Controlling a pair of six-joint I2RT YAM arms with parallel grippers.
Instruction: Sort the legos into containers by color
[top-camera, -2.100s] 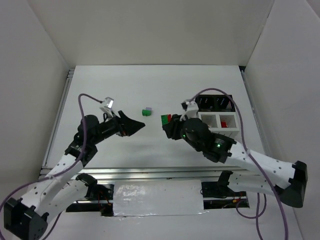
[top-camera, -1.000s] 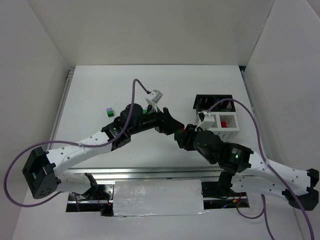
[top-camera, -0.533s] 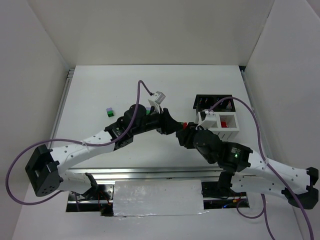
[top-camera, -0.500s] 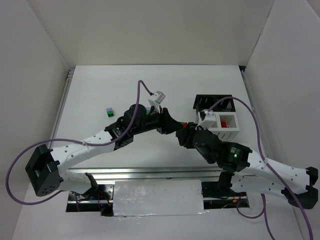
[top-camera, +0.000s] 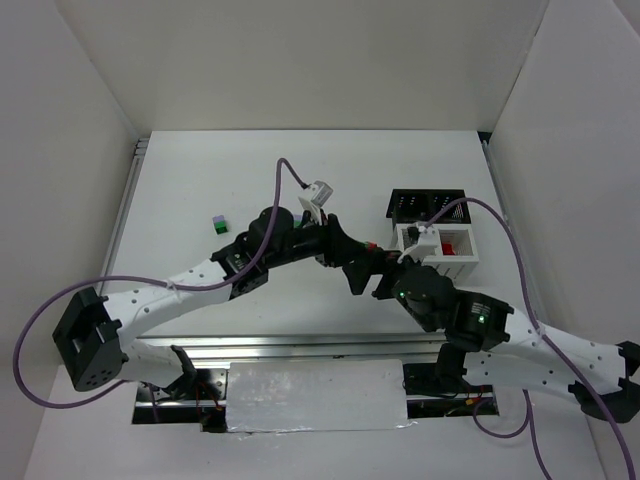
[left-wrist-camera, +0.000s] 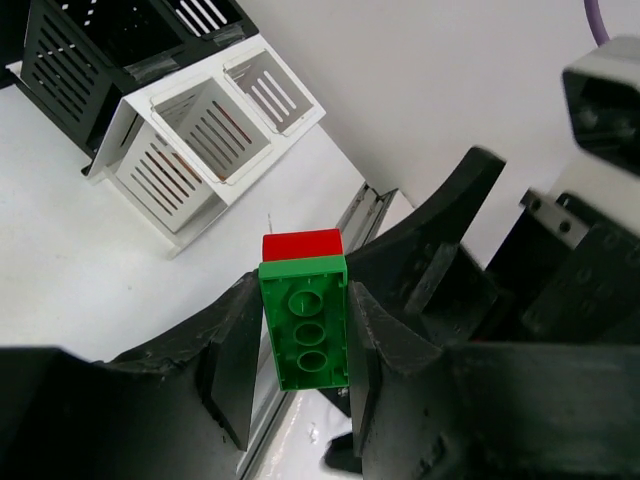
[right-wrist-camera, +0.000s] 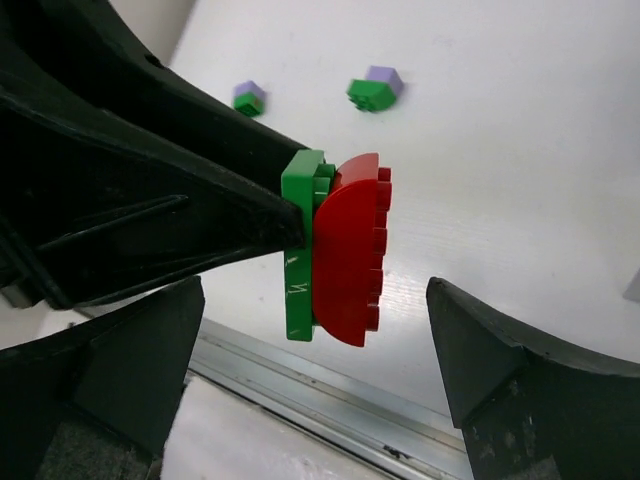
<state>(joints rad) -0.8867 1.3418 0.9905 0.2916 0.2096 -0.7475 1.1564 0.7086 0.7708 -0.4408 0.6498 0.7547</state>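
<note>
A lavender-on-green brick (top-camera: 218, 223) lies on the white worktop (top-camera: 200, 170) at far left, well apart from the arms. In the centre, the left hand (left-wrist-camera: 305, 345) is clamped on the long sides of a green brick (left-wrist-camera: 305, 322), above the worktop. A red brick (right-wrist-camera: 350, 250) with a curved back is stuck to the green brick's far face. The right hand (right-wrist-camera: 318, 310) is spread wide either side of the red brick, touching nothing. The black bin (top-camera: 428, 193) and white bin (top-camera: 462, 265) stand at right.

If the right hand closes off-centre on the curved red brick, it may slip. The pair could also snap apart and drop a piece.

The green underside faces the left wrist, and the red brick points toward the right hand. The long axis runs top to bottom in both wrist views.
</note>
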